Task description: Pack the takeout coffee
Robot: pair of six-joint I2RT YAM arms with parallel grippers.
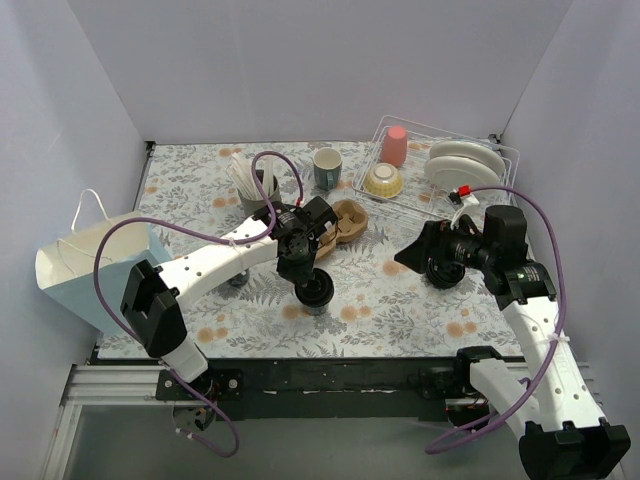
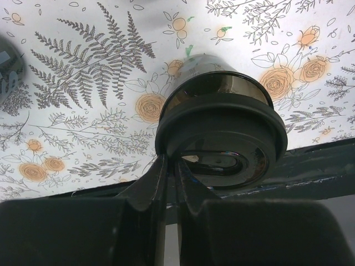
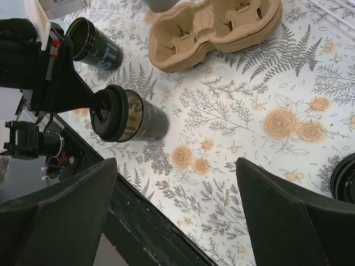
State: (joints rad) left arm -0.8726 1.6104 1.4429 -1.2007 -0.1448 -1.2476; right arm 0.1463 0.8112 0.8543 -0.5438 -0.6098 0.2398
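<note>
A clear takeout cup with a black lid (image 1: 315, 292) stands on the floral table near the front middle. My left gripper (image 1: 300, 268) reaches down onto it. In the left wrist view the jaws (image 2: 172, 163) are closed and press on the top of the lid (image 2: 222, 133). The right wrist view shows this cup too (image 3: 130, 116). A second cup with no lid (image 3: 91, 41) stands just left of it, mostly hidden by my left arm from above. A stack of black lids lies under my right gripper (image 1: 415, 252), which is open and empty (image 3: 176, 163).
A brown cardboard cup carrier (image 1: 345, 222) lies behind the left gripper. A pale blue paper bag (image 1: 90, 270) stands at the left edge. A grey cup of straws (image 1: 255, 185) and a mug (image 1: 327, 168) stand at the back. A wire dish rack (image 1: 440, 170) is at the back right.
</note>
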